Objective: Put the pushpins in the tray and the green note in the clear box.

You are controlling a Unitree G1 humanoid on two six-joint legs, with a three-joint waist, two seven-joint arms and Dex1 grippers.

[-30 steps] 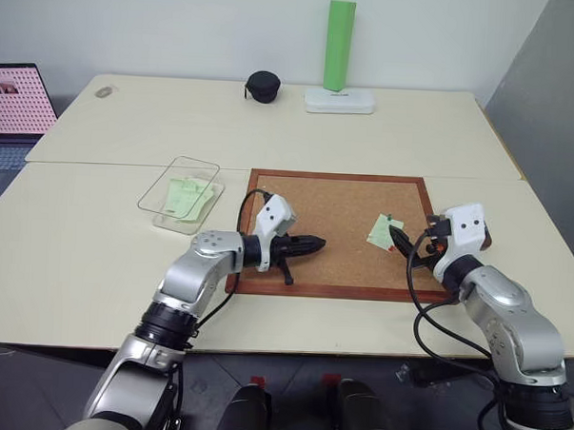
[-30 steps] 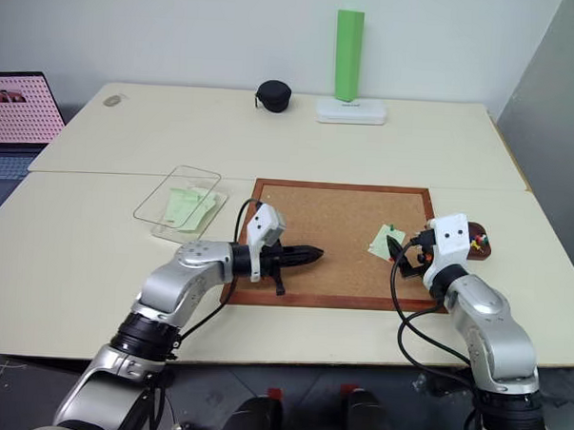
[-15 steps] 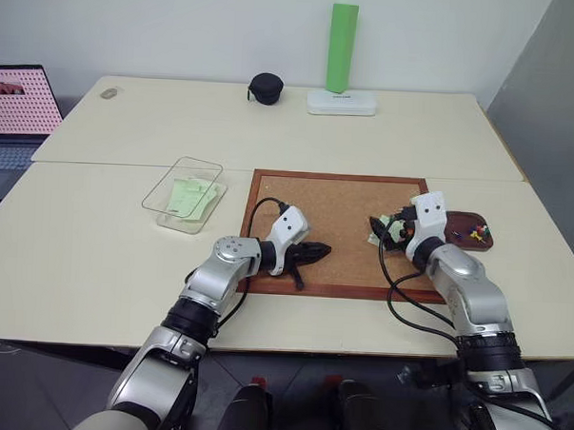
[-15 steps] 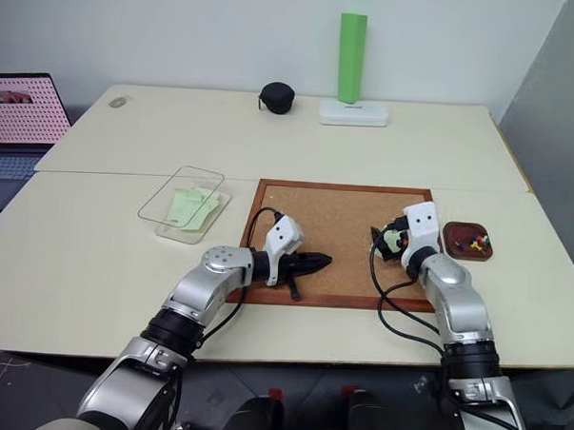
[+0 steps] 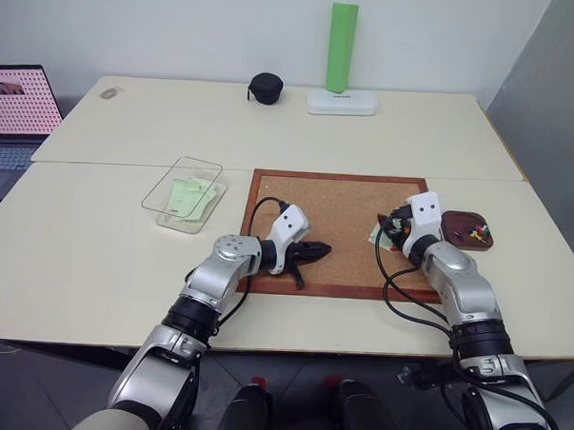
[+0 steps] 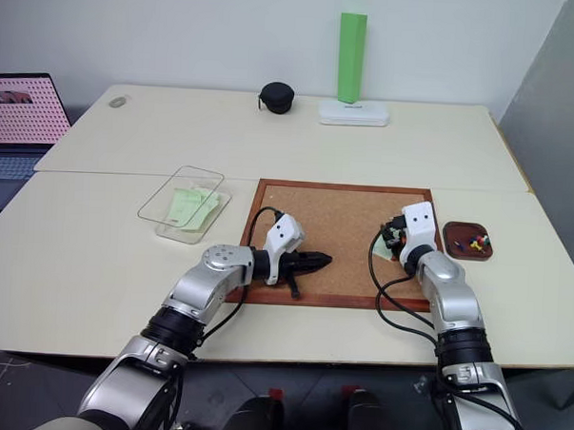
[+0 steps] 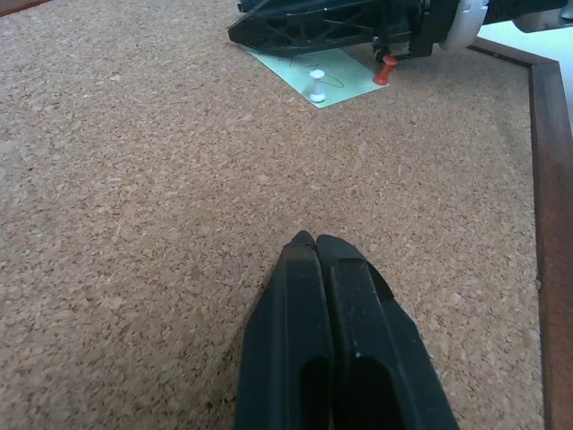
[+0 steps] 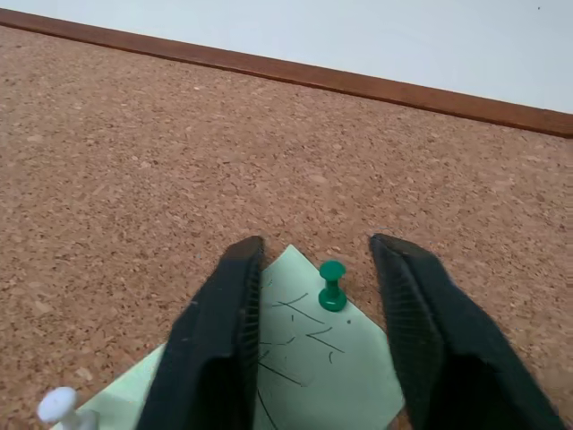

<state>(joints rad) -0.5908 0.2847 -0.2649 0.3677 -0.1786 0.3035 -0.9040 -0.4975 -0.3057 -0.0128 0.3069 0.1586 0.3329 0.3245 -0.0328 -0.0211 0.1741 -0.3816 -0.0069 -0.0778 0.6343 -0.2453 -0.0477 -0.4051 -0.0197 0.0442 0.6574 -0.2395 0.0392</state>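
The right gripper [image 8: 315,309] has come forward and down over the last second, from the near right corner of the corkboard [image 5: 335,203] onto the green note [image 8: 304,381] pinned there. Its fingers, wide apart a moment ago, are closing, and in the right wrist view they stand either side of a green pushpin [image 8: 332,285] with a gap left on each side, so nothing is gripped yet. I judge this to be the approach to pulling that pin. The note cannot go to the clear box [image 5: 185,192] until its pins are out: a white pin [image 7: 317,84] and a red pin [image 7: 386,71] also stand on the note or at its edge in the left wrist view.

The left gripper [image 7: 312,240] has come down a little. Its fingers are pressed together on nothing, and it lies low over the near left part of the corkboard, pointing across it towards the note. The right forearm reaches forward almost level, tilted slightly down, with the wrist over the board's right edge.

Further right, just off the board, the tray [image 5: 467,230] already holds several pushpins [image 5: 475,229]. On the left, beyond the left arm, the clear box sits on the table [image 5: 95,245] with a pale green slip [image 5: 185,195] already inside
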